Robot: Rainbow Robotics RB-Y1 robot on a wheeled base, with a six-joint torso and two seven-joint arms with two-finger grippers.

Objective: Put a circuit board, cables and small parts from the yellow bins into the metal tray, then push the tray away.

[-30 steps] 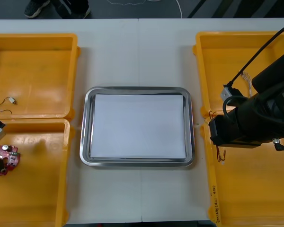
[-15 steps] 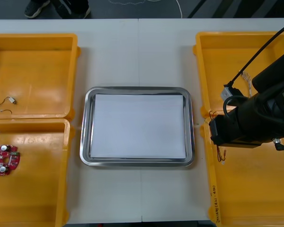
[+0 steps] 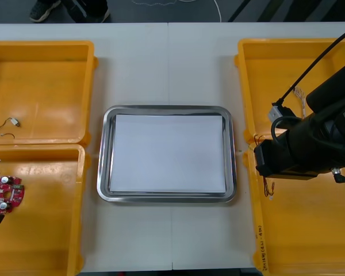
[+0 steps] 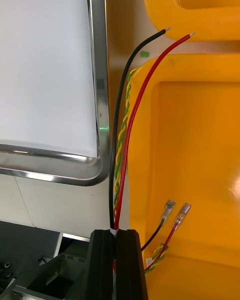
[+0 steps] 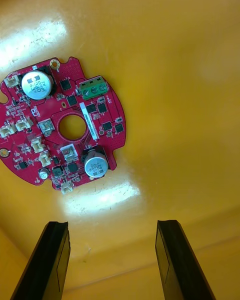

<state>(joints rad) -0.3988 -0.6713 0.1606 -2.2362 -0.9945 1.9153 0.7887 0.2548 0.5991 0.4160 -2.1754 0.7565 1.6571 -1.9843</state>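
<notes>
Seen from the front, the white-lined tray [image 3: 103,155] sits between the bins [image 3: 40,92], the board [image 3: 4,194] lies at the outer edge of the near left bin [image 3: 52,230], and the right arm [image 3: 302,150] hangs where the two right bins [image 3: 287,75] meet. In the right wrist view the right gripper [image 4: 118,232] is clamped on a bundle of cables [image 4: 121,130], black, red and a yellow-green twist, which run past the fingertips along the gap between tray rim and bin. In the left wrist view the left gripper [image 5: 112,227] stands wide open and empty over the bin floor, the board flat just beyond its fingertips.
</notes>
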